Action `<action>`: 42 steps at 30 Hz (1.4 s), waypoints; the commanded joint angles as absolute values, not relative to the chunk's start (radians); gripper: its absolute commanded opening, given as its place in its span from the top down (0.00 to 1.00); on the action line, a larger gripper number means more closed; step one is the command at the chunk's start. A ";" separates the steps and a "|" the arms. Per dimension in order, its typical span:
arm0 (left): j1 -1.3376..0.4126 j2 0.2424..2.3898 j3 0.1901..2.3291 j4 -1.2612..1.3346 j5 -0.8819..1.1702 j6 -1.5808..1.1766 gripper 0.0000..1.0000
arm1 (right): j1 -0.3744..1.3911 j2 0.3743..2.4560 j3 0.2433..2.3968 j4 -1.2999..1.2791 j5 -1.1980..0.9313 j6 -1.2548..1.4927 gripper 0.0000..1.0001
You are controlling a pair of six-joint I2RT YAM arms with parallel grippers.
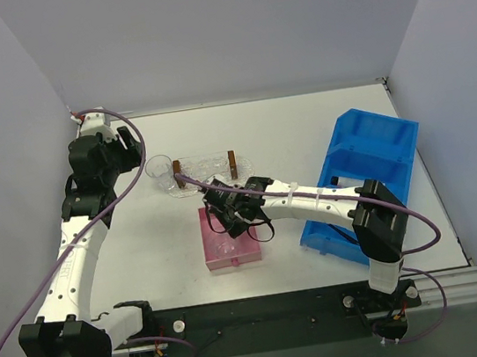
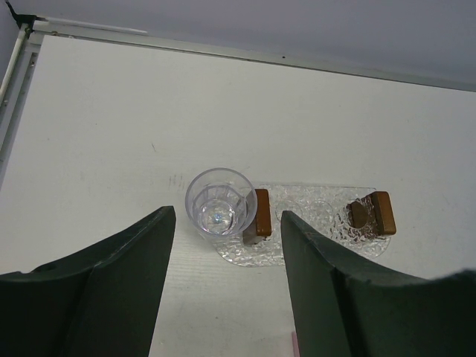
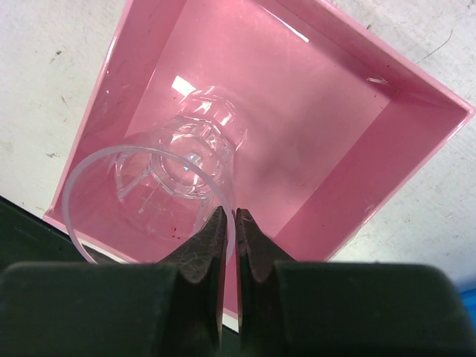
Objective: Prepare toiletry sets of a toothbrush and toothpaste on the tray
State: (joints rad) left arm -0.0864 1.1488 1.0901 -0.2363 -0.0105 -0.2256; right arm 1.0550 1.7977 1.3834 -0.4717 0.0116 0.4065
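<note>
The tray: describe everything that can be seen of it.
The tray is a long oval of clear, bumpy-patterned plastic. It lies flat on the white table, toward the far side. Two small brown blocks stand upright on it, one near each end. A clear cup stands upright at its left end, against the left block. Whether the cup's base rests on the tray or just beside it is unclear. No toothbrush or tube shows on the part in view.

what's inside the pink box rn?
One clear cup, its rim pinched by the right gripper. The rest of the pink box floor in view is bare. The near corner is hidden behind the gripper itself, so anything there can't be seen.
</note>
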 commanded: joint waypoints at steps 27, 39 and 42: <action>-0.107 1.144 1.081 -0.206 -0.049 -0.199 0.31 | 0.606 1.450 1.462 -0.500 -0.170 0.385 1.00; -0.115 1.141 1.078 -0.204 -0.054 -0.195 0.31 | 0.434 1.713 1.654 -0.505 -0.138 0.379 1.00; -0.118 1.138 1.080 -0.204 -0.051 -0.195 0.31 | 0.434 1.773 1.684 -0.503 -0.118 0.382 1.00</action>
State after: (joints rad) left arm -0.1108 1.1492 1.0775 -0.2352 -0.0475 -0.2043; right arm 0.4374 1.7290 1.6238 -0.5045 -0.1478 0.3874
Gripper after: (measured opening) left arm 0.688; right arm 0.021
